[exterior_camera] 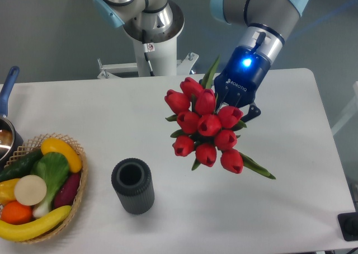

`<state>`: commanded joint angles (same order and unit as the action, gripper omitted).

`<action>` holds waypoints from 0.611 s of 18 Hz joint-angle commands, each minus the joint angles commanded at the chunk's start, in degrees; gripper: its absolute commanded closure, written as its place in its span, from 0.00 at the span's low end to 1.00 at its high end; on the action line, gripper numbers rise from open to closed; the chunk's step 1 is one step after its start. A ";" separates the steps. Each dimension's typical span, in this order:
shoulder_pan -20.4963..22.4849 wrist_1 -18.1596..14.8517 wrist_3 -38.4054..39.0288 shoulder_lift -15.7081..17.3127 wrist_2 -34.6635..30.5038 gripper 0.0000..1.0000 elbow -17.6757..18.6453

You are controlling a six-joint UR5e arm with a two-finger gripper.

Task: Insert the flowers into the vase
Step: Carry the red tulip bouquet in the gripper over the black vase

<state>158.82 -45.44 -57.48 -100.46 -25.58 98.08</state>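
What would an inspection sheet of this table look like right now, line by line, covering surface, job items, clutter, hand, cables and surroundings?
Surface: white table, looks clean, no spills seen.
Job's things: flowers, a bunch of red tulips, held up in the air to the right of the vase; vase stands upright near the front edge, mouth open, nothing seen inside.
Clutter: wicker basket of fruit and vegetables at the front left; a pot with a blue handle at the left edge.
Hand: hand behind the bunch, blue light on; fingers hidden by the blooms, apparently gripping the stems.
Cables: one black cable down the robot's base column.
Surroundings: grey floor; dark object at the lower right corner.
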 joint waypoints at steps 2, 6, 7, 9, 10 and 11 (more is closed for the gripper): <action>-0.18 0.44 -0.09 0.00 0.00 0.82 0.53; 0.44 0.70 -0.09 -0.44 6.22 0.82 0.09; 0.70 0.70 -0.09 -0.53 7.37 0.82 0.09; 0.88 0.70 -0.18 -0.61 7.65 0.82 0.09; 0.70 0.70 -0.26 -0.70 7.65 0.82 0.09; 0.62 0.70 -0.35 -0.70 7.65 0.83 0.09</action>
<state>159.43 -44.74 -57.83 -101.16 -17.93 98.17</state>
